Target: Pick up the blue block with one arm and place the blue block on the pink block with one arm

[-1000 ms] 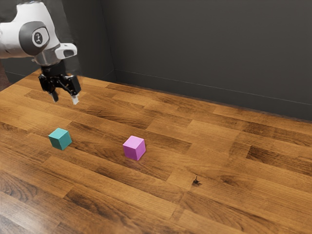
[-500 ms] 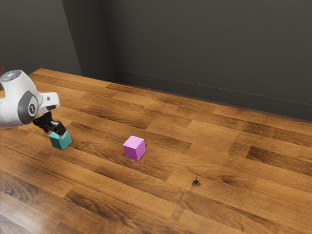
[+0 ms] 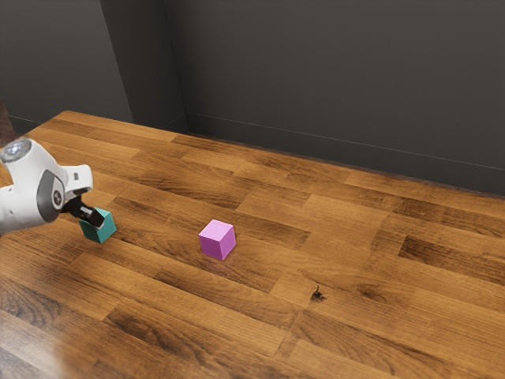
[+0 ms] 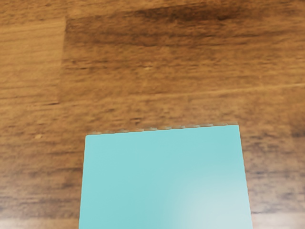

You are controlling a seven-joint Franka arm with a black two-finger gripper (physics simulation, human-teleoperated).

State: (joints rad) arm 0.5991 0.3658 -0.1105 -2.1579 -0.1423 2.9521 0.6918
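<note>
Now end effector point(image 3: 89, 215) at blue block point(image 3: 102, 228); pink block point(image 3: 217, 239) well apart, table point(image 3: 158, 237) between.

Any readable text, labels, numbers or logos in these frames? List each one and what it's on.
No readable text in either view.
blue block: plain teal faces, no print.
pink block: plain faces.
table: wood grain only; the small dark mark is a blemish, not a character.
grey joint cap on the arm: any marking is too small to read.
</note>
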